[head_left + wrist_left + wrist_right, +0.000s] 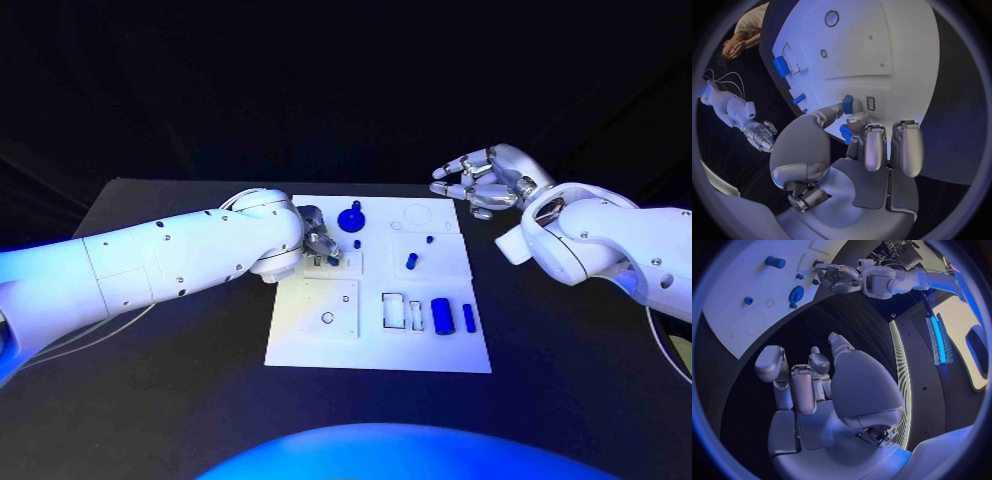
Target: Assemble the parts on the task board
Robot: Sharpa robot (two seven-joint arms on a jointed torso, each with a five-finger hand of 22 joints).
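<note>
Here the black table point(173, 400) bears the task board point(378, 345); left hand point(319, 246) fingers pinch a blue part point(333, 259), right hand point(482, 182) fingers curl empty.

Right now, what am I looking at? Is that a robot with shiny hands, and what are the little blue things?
Yes, it is a robot with two white arms and silver hands. The big picture is taken from its head, looking down at a black table. The two round pictures come from cameras at its wrists, just behind each hand. On the table lies a white plate, the task board, with small blue parts on it, such as a gear-shaped piece and a short cylinder. The left hand reaches over the board, and its fingers pinch a small blue part. The right hand hovers beyond the board's far corner, holding nothing, its fingers loosely curled.
</note>
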